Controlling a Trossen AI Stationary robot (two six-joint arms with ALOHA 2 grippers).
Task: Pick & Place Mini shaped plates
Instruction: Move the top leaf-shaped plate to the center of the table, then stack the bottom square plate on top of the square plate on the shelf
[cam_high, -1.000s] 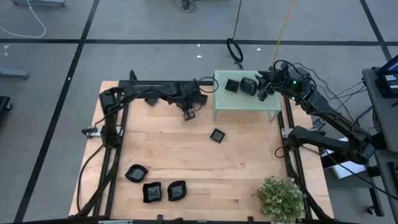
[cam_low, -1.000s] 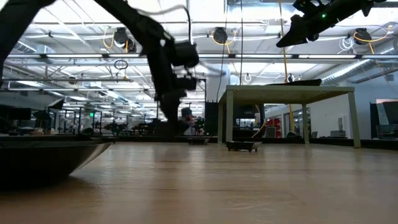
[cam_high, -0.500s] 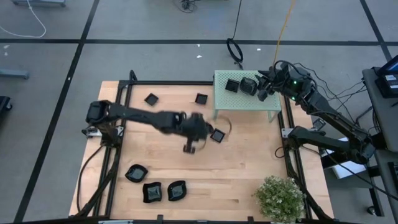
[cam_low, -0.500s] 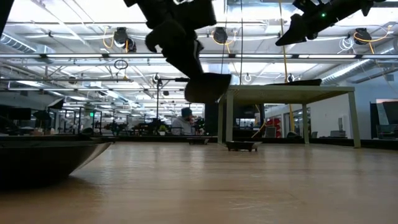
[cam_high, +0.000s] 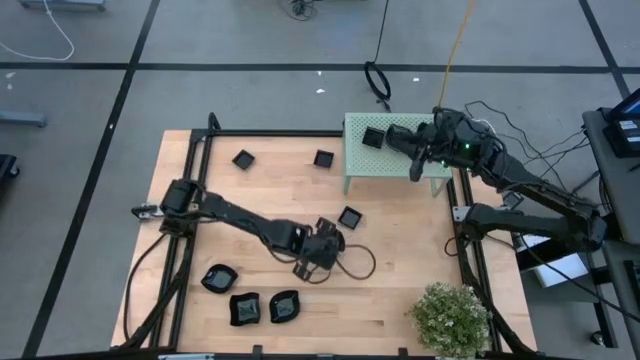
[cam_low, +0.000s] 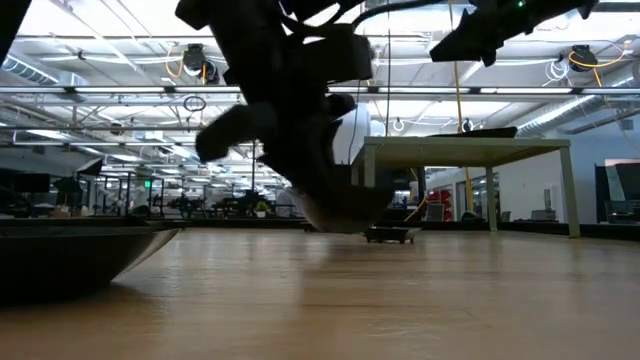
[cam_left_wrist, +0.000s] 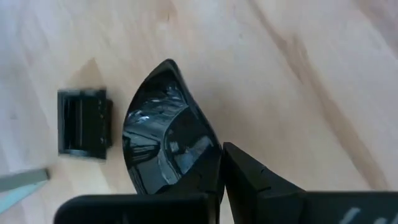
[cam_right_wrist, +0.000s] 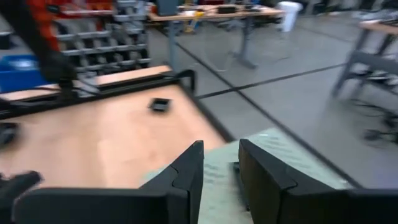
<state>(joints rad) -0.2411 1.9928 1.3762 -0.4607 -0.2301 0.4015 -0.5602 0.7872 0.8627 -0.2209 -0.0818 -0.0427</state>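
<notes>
left claw (cam_high: 318, 246) hung low over mid bench (cam_high: 420, 260), clamped on the rim of a wavy black mini plate (cam_left_wrist: 166, 146), just short of a square plate (cam_high: 349, 217). right claw (cam_high: 410, 140) hovered over the green table (cam_high: 395, 163), fingers slightly parted, holding nothing. three more plates (cam_high: 250, 298) sat at the front edge. risk: the thin rim grip could slip, so the glossy plate tilts or drops.

I saw open bench (cam_high: 420, 250) right of the left pincer (cam_high: 318, 250); a square plate (cam_high: 350, 217) lay just beyond it, three plates (cam_high: 250, 305) crowded the near-left corner, a plant (cam_high: 450, 315) blocked near-right.
</notes>
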